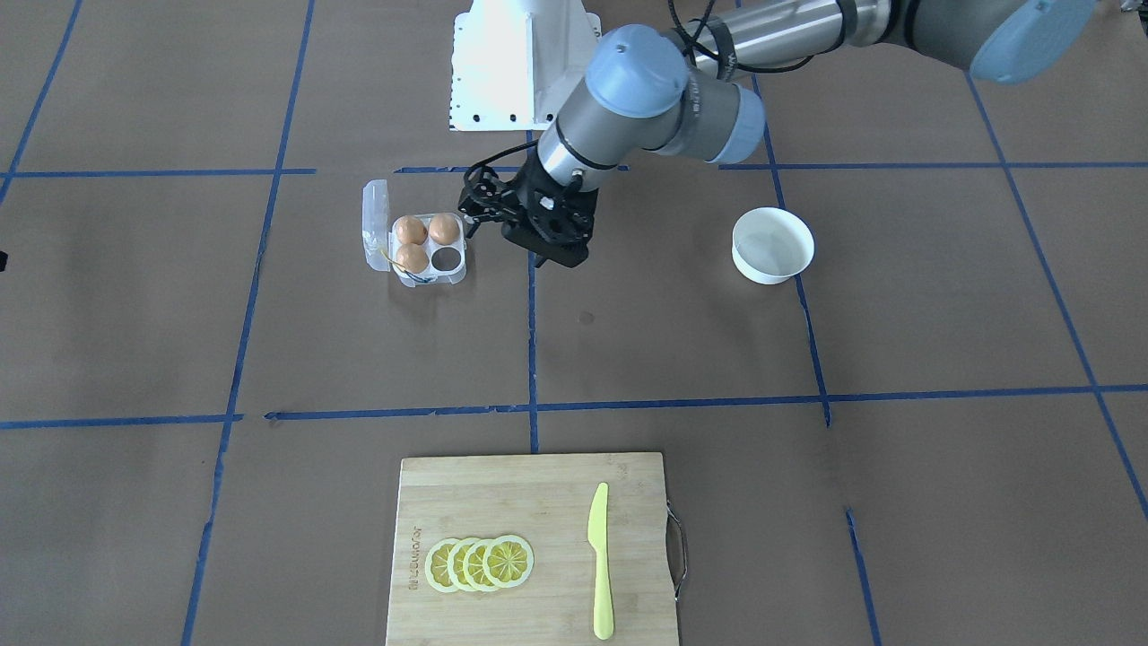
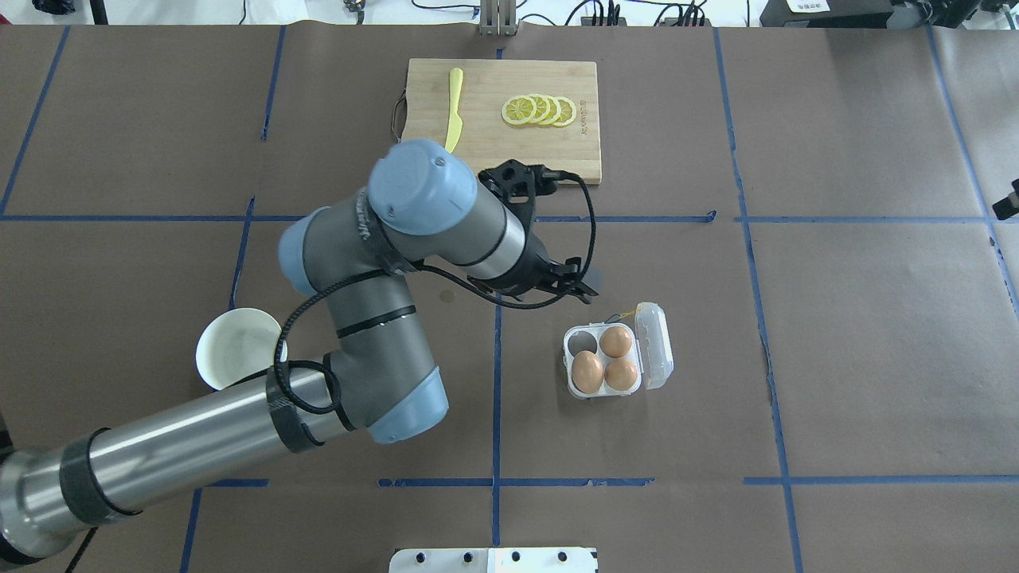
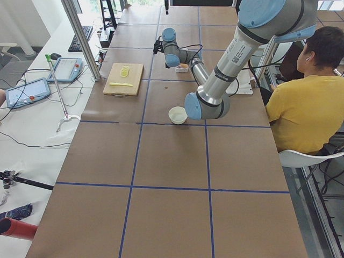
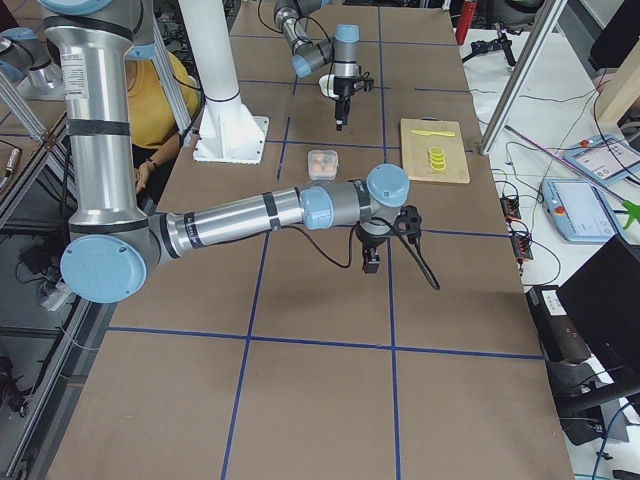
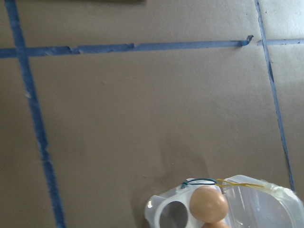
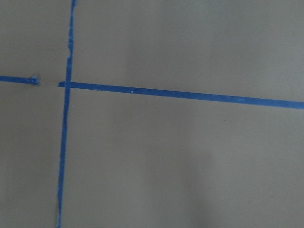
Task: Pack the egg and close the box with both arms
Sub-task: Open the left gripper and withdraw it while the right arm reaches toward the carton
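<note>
The clear four-cell box (image 2: 571, 386) lies open on the table, its lid (image 2: 654, 346) folded out flat. Three orange-brown eggs (image 2: 615, 341) fill three cells, and the cell nearest my left gripper is empty (image 2: 583, 341). My left gripper (image 2: 585, 288) hangs just beyond the box's far left corner, apart from it. Its jaws are open, and no egg shows in it. The left wrist view shows the box (image 5: 164, 209), two eggs (image 5: 209, 203) and the yellow cord (image 5: 237, 183) at its bottom edge. My right gripper (image 4: 371, 262) hovers over bare paper far from the box; I cannot tell its state.
An empty white bowl (image 1: 773, 245) stands on my left side. A wooden cutting board (image 1: 538, 493) with lemon slices (image 1: 480, 563) and a yellow knife (image 1: 600, 561) lies at the far edge. The white base block (image 1: 520, 63) is on the near side of the box. A seated person (image 3: 306, 102) is beside the table.
</note>
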